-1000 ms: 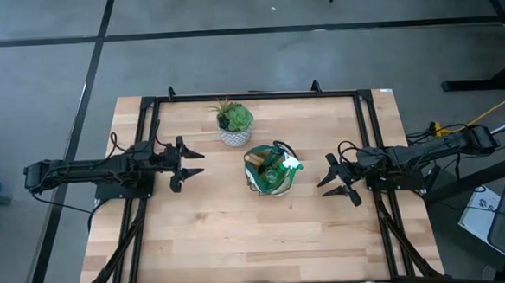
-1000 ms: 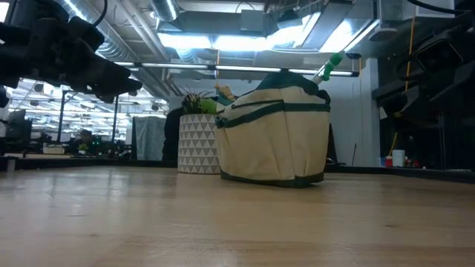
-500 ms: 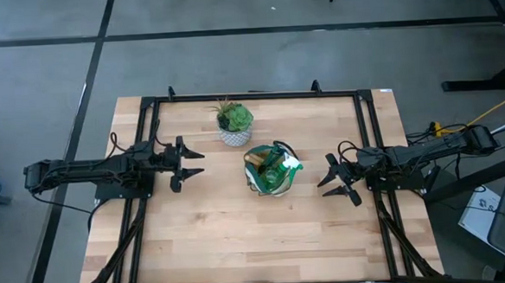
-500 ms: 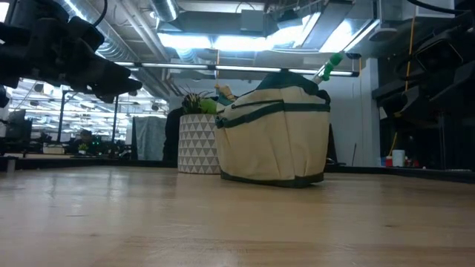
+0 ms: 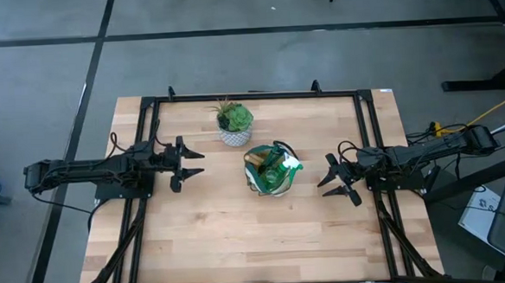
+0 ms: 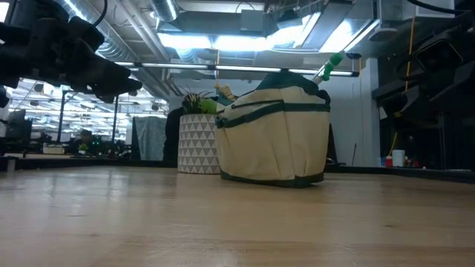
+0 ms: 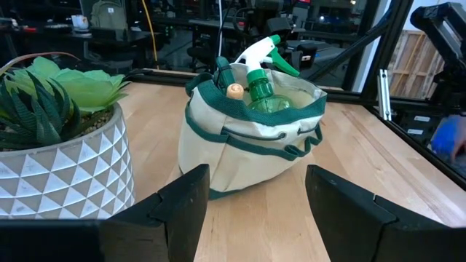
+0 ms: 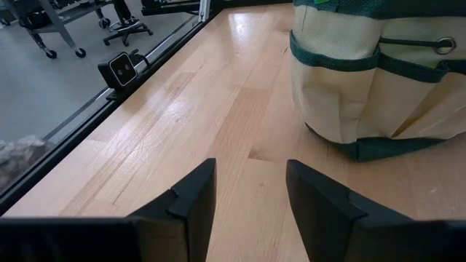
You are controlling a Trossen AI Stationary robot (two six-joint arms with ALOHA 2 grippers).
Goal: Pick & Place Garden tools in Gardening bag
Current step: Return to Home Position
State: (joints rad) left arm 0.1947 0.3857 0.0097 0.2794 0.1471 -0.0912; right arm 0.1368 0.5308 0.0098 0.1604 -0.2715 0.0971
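wooden tabletop (image 5: 240,237) shows no change over the last second. gardening bag (image 5: 270,170) stands mid-table beside the potted plant (image 5: 233,123), spray bottle (image 7: 263,86) upright inside it. left hand (image 5: 200,162) and right hand (image 5: 325,171) flank the bag, well apart from it, fingers spread, empty. packing appears finished.

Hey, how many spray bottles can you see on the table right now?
1. The spray bottle stands in the gardening bag, its white and green trigger head poking above the rim, mid-table beside the potted plant. Another could be hidden deeper in the bag.
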